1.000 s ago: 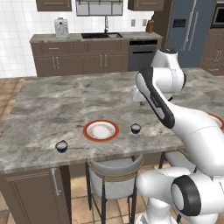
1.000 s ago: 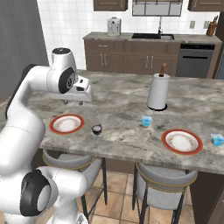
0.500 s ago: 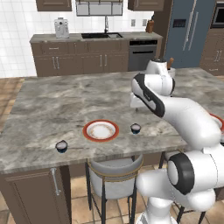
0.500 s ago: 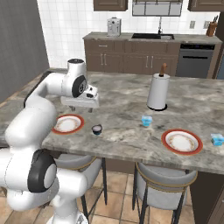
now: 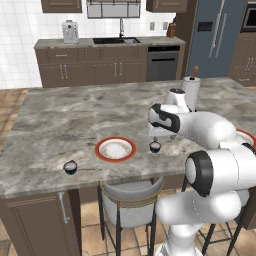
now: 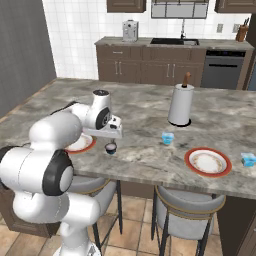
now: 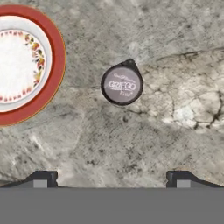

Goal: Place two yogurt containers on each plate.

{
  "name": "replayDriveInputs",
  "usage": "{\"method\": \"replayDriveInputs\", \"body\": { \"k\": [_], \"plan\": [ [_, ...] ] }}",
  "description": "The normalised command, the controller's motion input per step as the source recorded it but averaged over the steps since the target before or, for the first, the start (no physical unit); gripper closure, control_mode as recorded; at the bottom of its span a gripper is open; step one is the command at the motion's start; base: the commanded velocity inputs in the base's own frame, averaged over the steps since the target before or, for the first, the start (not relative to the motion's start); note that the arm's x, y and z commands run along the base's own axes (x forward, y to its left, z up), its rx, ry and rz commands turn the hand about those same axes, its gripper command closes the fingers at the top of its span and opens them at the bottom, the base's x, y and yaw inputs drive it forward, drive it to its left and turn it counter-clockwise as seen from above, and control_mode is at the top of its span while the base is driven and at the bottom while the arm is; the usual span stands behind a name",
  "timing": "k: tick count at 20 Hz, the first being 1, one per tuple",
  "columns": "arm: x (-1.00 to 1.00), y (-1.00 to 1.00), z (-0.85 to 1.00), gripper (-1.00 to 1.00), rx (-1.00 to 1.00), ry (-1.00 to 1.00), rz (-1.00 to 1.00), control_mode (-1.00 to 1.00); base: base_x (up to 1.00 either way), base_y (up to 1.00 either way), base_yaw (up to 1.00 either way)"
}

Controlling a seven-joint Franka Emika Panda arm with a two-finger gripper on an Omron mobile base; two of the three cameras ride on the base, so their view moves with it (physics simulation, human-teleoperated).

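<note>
Your gripper [image 7: 111,178] hangs with jaws spread wide and empty above a dark navy yogurt cup [image 7: 121,85], centre frame in the hand view, just right of the red-rimmed plate [image 7: 56,57] on the marble counter [image 7: 175,131]. Expect a light, rigid, likely slick cup; pinch its round sides below the lid.

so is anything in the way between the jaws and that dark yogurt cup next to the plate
Nothing visible. The open gripper hangs above the dark yogurt cup, with bare marble counter between them. The plate lies beside the cup, apart from it and out of the way.
</note>
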Motion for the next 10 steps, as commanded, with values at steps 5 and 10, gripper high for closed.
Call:
{"method": "replayDriveInputs", "body": {
  "k": [5, 10],
  "plan": [
    [0.37, 0.01, -0.29, -1.0, 0.0, 0.0, 0.0, -1.0, 0.0, 0.0, 0.0],
    [0.3, 0.01, -0.08, -1.0, 0.0, 0.0, 0.0, -1.0, 0.0, 0.0, 0.0]
  ]
}}
